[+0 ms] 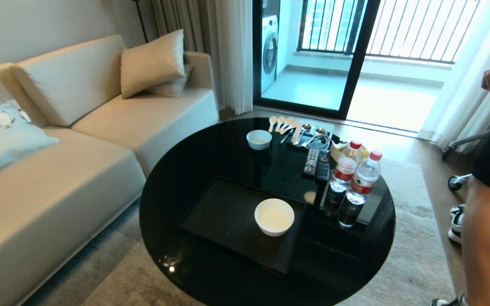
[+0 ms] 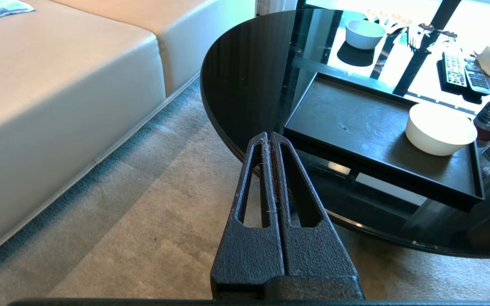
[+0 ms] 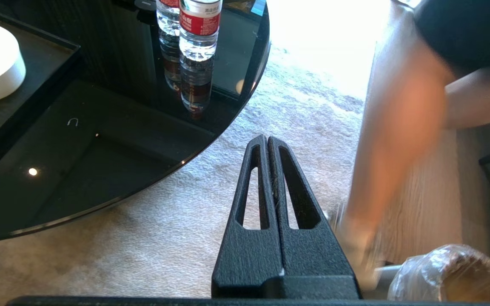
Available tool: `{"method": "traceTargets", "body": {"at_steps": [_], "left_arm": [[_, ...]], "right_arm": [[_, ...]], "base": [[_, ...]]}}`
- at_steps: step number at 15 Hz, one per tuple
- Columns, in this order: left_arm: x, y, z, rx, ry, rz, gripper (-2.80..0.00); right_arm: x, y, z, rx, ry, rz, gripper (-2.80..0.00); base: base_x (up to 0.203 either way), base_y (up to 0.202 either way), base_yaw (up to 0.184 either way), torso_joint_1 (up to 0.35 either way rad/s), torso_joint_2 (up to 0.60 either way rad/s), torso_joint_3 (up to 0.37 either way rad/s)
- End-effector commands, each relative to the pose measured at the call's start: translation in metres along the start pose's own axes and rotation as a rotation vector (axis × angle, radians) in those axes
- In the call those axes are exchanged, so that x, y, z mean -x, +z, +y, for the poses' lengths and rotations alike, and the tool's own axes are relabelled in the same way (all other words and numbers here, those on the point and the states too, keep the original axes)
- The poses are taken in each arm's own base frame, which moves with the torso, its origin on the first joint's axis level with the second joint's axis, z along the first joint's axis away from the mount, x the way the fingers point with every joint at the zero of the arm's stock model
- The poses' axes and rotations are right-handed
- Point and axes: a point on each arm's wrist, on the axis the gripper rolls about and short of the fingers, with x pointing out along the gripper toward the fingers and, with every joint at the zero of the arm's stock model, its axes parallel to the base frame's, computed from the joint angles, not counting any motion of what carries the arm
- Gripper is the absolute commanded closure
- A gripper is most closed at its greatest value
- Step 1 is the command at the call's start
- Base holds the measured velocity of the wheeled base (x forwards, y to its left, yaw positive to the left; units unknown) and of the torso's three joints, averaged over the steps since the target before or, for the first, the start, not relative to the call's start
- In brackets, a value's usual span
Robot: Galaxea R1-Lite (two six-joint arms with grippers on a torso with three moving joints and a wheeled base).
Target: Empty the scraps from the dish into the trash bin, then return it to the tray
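Only the tip of the right gripper is seen in the head view, at the right edge. The left gripper (image 2: 270, 136) is held low over the carpet (image 2: 134, 221) just off the near left edge of the round black bench (image 2: 245, 76), its jaws pressed closed with nothing between them. The right gripper (image 3: 267, 139) is held over the carpet near the bench's near right edge, pointing down and forward, its jaws likewise closed on nothing.

1 dish (image 1: 274, 216) is seen standing upright on the right part of the 1 tray (image 1: 223, 216), which lies on the near half of the bench; its inside looks plain white, and no scraps can be made out in it. 1 trash bin (image 3: 457, 276), lined with clear plastic, is seen on the floor to the right, beside the right gripper's wrist.

Farther back, 1 smaller white bowl (image 1: 258, 139) is set, with a row of spoons (image 1: 281, 123) beyond it. 2 remote controls (image 1: 317, 163) lie side by side, and 2 water bottles (image 1: 355, 178) with red caps stand together at the right. A person's leg (image 1: 487, 238) is seen at the right edge.
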Motion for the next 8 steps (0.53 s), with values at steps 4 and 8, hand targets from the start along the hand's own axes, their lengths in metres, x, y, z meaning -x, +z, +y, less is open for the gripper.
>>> {"method": "traceTargets", "body": {"at_steps": [4,8], "left_arm": [[0.0,0.0,0.0,0.001,0.0,-0.001,0.0],[0.0,0.0,0.0,0.001,0.0,-0.001,0.0]], "right_arm": [[0.042,-0.027,-0.006,-0.034,0.003,-0.089,0.0],[0.061,-0.053,-0.001,-0.034,0.162,-0.102,0.0]], "base": [[0.0,0.0,0.0,0.0,0.0,0.0],[0.0,0.0,0.0,0.0,0.0,0.0]]}}
